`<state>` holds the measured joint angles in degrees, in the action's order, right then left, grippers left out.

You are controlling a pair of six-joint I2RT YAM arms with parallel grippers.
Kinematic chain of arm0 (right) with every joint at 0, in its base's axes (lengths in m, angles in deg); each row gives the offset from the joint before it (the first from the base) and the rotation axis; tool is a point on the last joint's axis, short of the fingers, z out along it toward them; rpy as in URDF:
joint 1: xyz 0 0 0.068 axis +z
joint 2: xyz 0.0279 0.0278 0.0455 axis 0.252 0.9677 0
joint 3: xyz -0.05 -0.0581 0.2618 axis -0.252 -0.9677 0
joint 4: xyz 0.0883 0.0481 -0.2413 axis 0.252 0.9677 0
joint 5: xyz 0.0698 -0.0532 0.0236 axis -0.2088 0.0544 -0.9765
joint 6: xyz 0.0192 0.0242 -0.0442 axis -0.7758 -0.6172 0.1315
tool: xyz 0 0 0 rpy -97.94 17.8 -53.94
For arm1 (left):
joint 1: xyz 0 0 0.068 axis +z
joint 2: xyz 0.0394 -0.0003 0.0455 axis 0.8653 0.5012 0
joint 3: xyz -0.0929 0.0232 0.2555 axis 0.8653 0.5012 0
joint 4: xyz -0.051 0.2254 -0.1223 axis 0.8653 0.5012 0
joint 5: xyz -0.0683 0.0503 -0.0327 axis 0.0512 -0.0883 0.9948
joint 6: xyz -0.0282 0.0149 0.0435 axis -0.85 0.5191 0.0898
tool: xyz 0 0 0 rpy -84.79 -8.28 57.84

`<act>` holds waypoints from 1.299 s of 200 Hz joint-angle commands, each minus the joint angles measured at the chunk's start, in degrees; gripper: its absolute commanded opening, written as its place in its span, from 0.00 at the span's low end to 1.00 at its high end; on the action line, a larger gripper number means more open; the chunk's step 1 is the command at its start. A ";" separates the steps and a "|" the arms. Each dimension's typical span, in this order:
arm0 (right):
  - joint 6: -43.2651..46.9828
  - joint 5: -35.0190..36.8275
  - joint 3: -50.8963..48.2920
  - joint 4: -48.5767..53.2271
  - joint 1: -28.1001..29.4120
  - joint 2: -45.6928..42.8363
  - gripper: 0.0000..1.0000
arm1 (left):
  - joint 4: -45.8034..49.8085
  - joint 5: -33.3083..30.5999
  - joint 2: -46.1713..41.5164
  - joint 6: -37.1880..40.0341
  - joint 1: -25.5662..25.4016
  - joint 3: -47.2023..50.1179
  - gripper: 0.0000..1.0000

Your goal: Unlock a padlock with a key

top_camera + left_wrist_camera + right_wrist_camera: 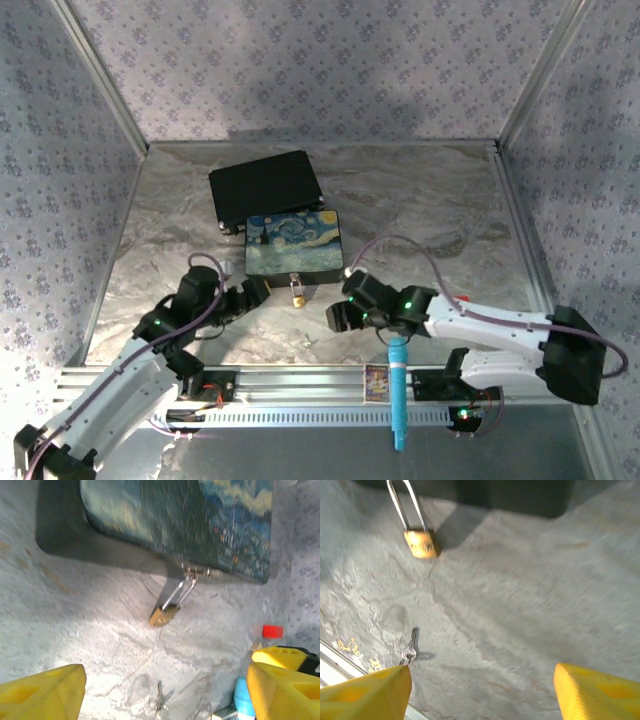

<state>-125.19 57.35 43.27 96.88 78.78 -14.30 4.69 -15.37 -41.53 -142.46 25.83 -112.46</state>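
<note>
Enclosure: floral-patterned walls (300, 60) on three sides of a grey marbled tabletop (430, 210). The aluminium rail (300, 380) that carries both arm bases runs along the near edge.
Starry-night box (295, 240): sits flat at mid-tabletop with its hasp (200, 572) facing the arms, so the lock is reachable from the near side.
Black case (265, 187): lies behind the box, touching or just beside its far edge, and plays no part in this step.
Padlock (164, 615): a small brass body lying on the tabletop just in front of the box. Its shackle (177, 592) is threaded through the hasp, which tethers it to the box. The shackle appears seated in the body, so the padlock is judged locked.
Key (410, 647): lies flat on the tabletop between the padlock and the rail, apart from both and held by nothing. It is placed loose for pickup.
Left tool (162, 680): fingers apart with nothing between them, low over the tabletop and aimed at the padlock and hasp. It is judged to be positioned to steady the lock body.
Right tool (481, 680): fingers apart and empty, low over the tabletop with the key just outside one finger. It is judged to be positioned for key pickup.
Task status: neither the key nor the padlock is grasped, and the unlocking is not yet begun.
Handling note: the key is thin and lies flat, so a pinch may slip. The tethered padlock can swing when pushed.
</note>
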 commanded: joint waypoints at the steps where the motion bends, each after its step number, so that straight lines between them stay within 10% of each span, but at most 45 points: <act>1: -8.25 6.13 3.25 -3.96 6.08 6.26 0.73 | -1.12 -1.41 3.44 -1.69 -3.30 0.34 0.80; 103: -10.07 7.53 17.05 3.65 14.21 26.99 0.47 | -5.40 -6.16 5.66 -4.34 -8.48 2.36 0.82; 219: -11.62 5.15 17.08 1.90 15.34 32.58 0.36 | -5.01 -7.66 5.80 -4.69 -8.54 2.83 0.82; 260: -11.16 1.29 14.59 -3.69 14.28 32.80 0.18 | -3.52 -8.75 3.87 -5.11 -8.54 3.05 0.82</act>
<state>-135.71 63.19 59.86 100.16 93.47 15.88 -0.16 -22.71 -36.35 -146.96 17.53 -109.67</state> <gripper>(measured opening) 0.232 0.823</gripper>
